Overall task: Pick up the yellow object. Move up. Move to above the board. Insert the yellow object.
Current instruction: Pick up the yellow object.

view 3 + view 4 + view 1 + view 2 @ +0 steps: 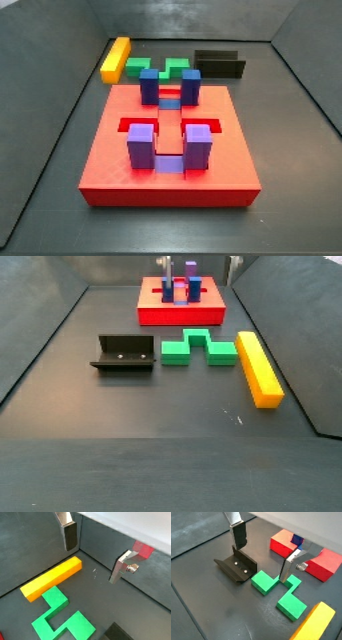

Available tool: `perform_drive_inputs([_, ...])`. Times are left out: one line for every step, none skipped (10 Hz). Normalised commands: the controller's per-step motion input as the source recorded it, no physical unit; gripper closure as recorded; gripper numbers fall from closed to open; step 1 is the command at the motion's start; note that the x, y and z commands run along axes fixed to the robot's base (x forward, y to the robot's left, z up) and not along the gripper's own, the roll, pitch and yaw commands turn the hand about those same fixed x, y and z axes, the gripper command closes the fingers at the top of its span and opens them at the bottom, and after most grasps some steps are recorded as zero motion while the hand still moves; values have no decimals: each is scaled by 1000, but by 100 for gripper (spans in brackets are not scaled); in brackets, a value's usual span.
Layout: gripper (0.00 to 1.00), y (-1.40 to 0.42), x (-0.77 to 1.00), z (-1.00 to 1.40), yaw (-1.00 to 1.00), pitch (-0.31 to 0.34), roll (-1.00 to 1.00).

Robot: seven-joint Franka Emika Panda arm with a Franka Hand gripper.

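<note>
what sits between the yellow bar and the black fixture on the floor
The green notched block lies between the yellow object and the fixture in a side view. The pincer hangs open above.

This looked like a robot test lab, not a home. The surface [80,456] was plain and dark grey, with grey walls [54,110] all around it like a big box. On it lay bright toy-like blocks made for testing: a red board [167,175] with blue and purple blocks, a yellow object [259,369] at 3 o'clock, and a green notched block [198,350]. A dark fixture [123,353] sat at 9 o'clock. The gripper [264,554] hung above, its silver fingers [238,534] apart.
</note>
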Motion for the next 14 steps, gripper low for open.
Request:
perform_drive_inputs([0, 0, 120, -3, 0, 0, 0])
perform_drive_inputs([0, -57, 0, -423, -214, -250, 1])
perform_drive_inputs([0, -303, -349, -557, -103, -219, 29])
perform_drive_inputs([0, -374, -751, -349, 0, -171, 0])
perform_drive_inputs([0, -260, -943, -274, 0, -216, -9])
perform_drive_inputs([0, -100, -1000, -203, 0, -219, -67])
perform_drive_inputs([0, 0, -983, -154, 0, -254, -79])
perform_drive_inputs([0, 214, -511, -83, -29, -220, 0])
perform_drive_inputs([0, 520, -274, -154, 0, -180, -3])
perform_drive_inputs([0, 531, -206, -223, 0, -156, 0])
perform_drive_inputs([0, 337, -197, -391, 17, -159, 0])
perform_drive_inputs([0, 26, 0, -474, 91, -137, 1])
perform_drive_inputs([0, 0, 0, -469, 63, -67, 61])
perform_drive_inputs([0, -57, 0, -509, 0, -7, 103])
